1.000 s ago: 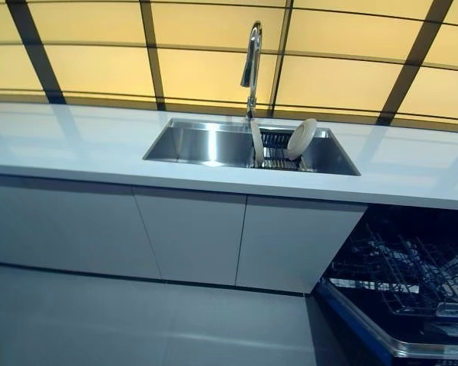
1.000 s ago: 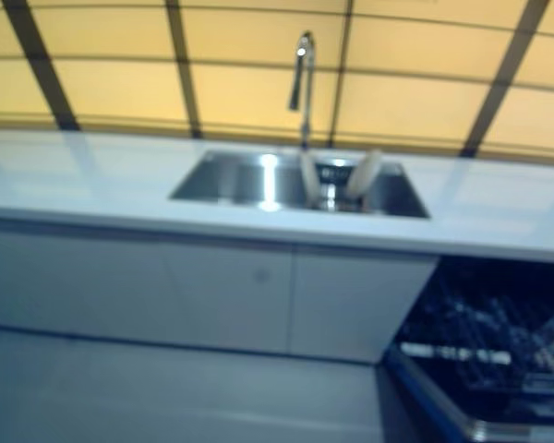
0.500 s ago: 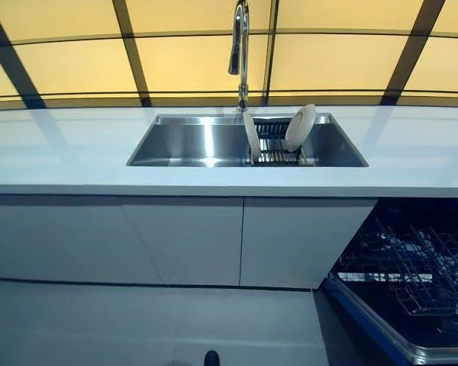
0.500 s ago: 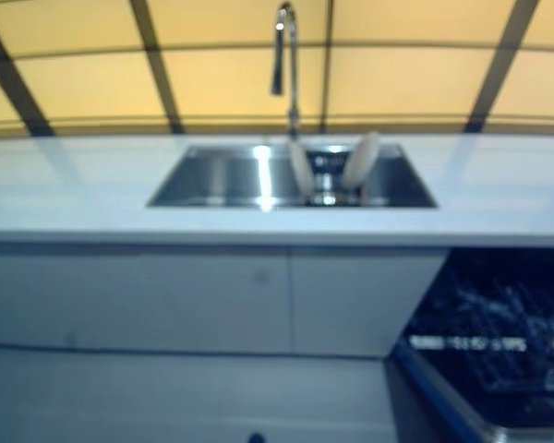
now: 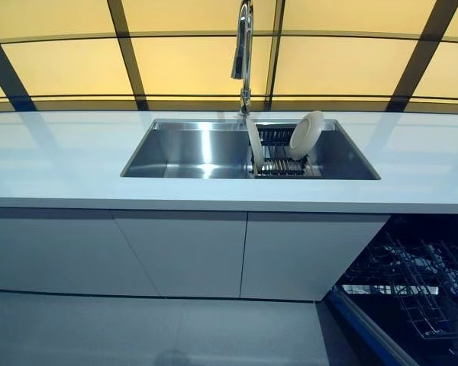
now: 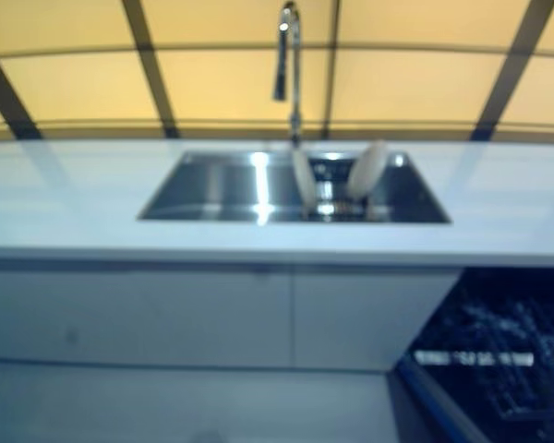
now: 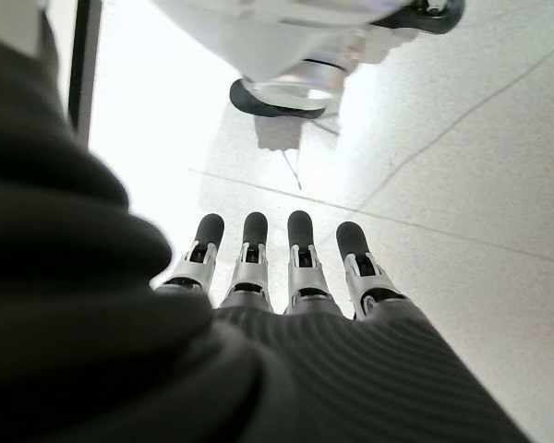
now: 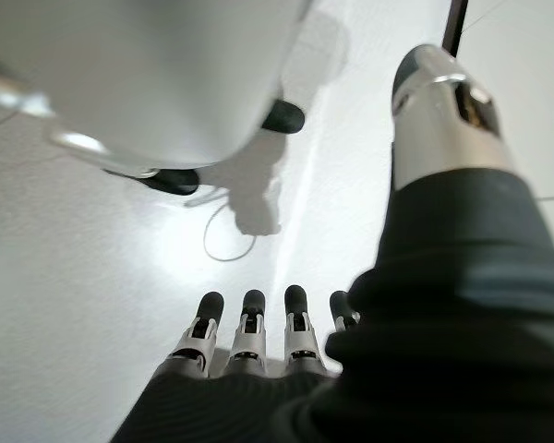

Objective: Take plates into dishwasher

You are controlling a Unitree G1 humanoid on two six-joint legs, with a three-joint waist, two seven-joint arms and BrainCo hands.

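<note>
Two white plates stand on edge in a wire rack (image 5: 284, 162) in the right half of the steel sink (image 5: 187, 145): a thin one (image 5: 254, 142) nearly edge-on and a rounder one (image 5: 306, 134) leaning right. The open dishwasher with its dark wire rack (image 5: 412, 280) is at the lower right, below the counter. Neither hand shows in the eye views. My left hand (image 7: 291, 268) hangs over the floor with straight fingers and holds nothing. In its own wrist view, my right hand (image 8: 249, 341) also points at the floor, fingers straight and bare.
A tall chrome tap (image 5: 244, 53) rises behind the sink. The white counter (image 5: 69, 164) runs left and right of it, above white cabinet doors (image 5: 183, 255). The dishwasher's blue-edged door (image 5: 366, 335) juts out over the grey floor at the lower right.
The whole picture has shifted: the camera has swung and come closer, so the sink sits more centred and larger and less of the dishwasher shows. The plates stand as before.
</note>
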